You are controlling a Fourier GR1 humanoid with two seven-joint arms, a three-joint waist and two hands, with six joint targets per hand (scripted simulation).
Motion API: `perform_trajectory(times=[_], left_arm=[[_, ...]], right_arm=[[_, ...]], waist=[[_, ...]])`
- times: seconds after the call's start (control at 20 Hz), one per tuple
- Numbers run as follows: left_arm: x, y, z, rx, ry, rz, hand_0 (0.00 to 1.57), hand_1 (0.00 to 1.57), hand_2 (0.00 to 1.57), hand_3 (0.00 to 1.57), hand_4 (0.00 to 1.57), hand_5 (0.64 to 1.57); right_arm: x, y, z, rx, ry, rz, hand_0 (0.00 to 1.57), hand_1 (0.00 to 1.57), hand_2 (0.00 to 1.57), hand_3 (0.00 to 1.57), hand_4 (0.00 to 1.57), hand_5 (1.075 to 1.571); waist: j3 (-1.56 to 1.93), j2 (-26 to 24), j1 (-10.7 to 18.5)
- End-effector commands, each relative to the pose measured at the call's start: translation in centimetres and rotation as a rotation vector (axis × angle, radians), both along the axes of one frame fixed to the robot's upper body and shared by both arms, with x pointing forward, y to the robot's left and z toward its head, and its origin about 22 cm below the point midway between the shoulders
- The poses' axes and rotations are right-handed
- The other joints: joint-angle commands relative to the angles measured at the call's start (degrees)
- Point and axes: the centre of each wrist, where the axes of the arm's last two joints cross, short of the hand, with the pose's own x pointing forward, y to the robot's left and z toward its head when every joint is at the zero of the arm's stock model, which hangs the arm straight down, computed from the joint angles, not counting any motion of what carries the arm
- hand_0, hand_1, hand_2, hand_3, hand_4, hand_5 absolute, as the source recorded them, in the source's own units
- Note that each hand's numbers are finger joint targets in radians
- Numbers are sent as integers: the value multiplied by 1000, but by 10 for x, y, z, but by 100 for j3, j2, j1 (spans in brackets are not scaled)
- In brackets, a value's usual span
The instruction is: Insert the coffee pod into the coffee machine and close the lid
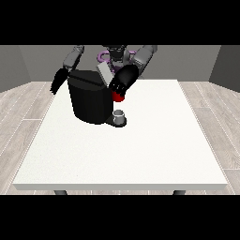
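Hand at the view's right (pixel 124 78) hovers at the coffee machine (pixel 89 101) top, fingers unreadable; other hand (pixel 58 81) hangs straight-fingered beside it.

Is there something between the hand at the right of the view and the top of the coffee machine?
The red coffee pod is between them. The hand at the view's right is already at the coffee machine, beside its raised grey lid and just above the pod.
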Motion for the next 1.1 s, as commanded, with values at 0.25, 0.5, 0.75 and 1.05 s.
perform_trajectory(times=[0.25,0.5,0.75,1.05], left_arm=[[-2,0,33,-4,-85,3,1224,1224,1202,978,0,1571],[-4,22,20,43,-146,-21,1144,1144,1115,841,0,1571],[-2,4,11,91,-154,-38,815,815,912,662,0,1571],[-3,3,29,105,-167,13,0,0,623,490,0,1571]], right_arm=[[6,22,17,-21,-28,10,0,0,0,0,218,1571],[3,16,19,-11,-38,3,0,0,0,0,161,1571],[3,9,5,-33,-24,-21,0,0,0,0,207,1571],[8,14,16,-36,-42,3,0,0,0,0,0,1571]], waist=[[-2,179,-102],[-4,306,-93],[-2,236,7],[0,277,-69]])
